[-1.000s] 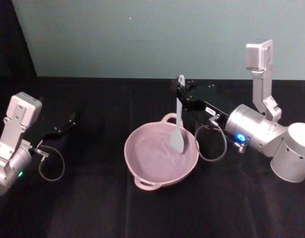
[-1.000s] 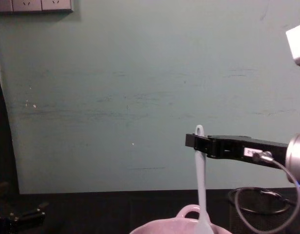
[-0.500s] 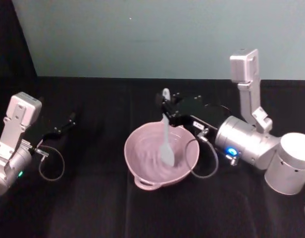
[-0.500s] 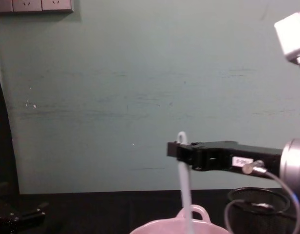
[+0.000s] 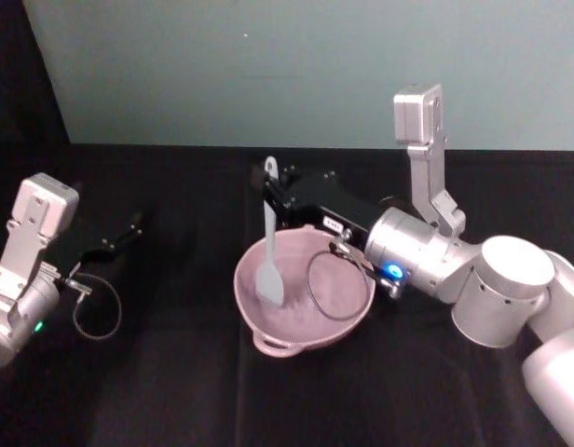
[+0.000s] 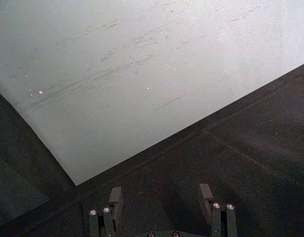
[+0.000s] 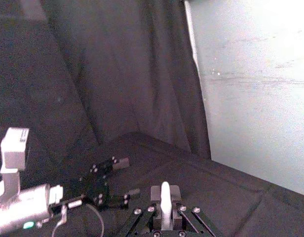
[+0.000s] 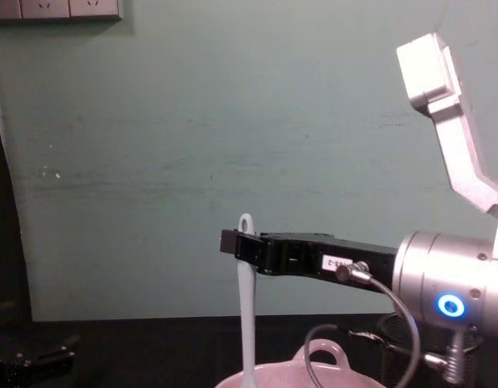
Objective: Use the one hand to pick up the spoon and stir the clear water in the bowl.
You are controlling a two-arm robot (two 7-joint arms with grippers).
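Observation:
The pale pink bowl (image 5: 242,291) sits at the middle of the black table, and its rim and loop handle (image 8: 327,352) show low in the chest view. My right gripper (image 5: 271,193) reaches over the bowl from the right and is shut on the top of the white spoon (image 5: 269,244). The spoon (image 8: 246,303) hangs nearly upright, its flat head dipped inside the bowl near the left wall. In the right wrist view the spoon handle's end (image 7: 165,196) stands between the fingers. My left gripper (image 5: 125,235) rests open at the far left of the table, its fingers (image 6: 115,199) spread apart.
A teal wall runs behind the table, and a dark curtain hangs at the left. The right arm's grey cable (image 5: 324,284) loops over the bowl. Black cloth covers the table in front of and beside the bowl.
My right gripper has carried the spoon leftward across the bowl, from the right side to the left side. The right arm has swung in over the table. The left arm has stayed still.

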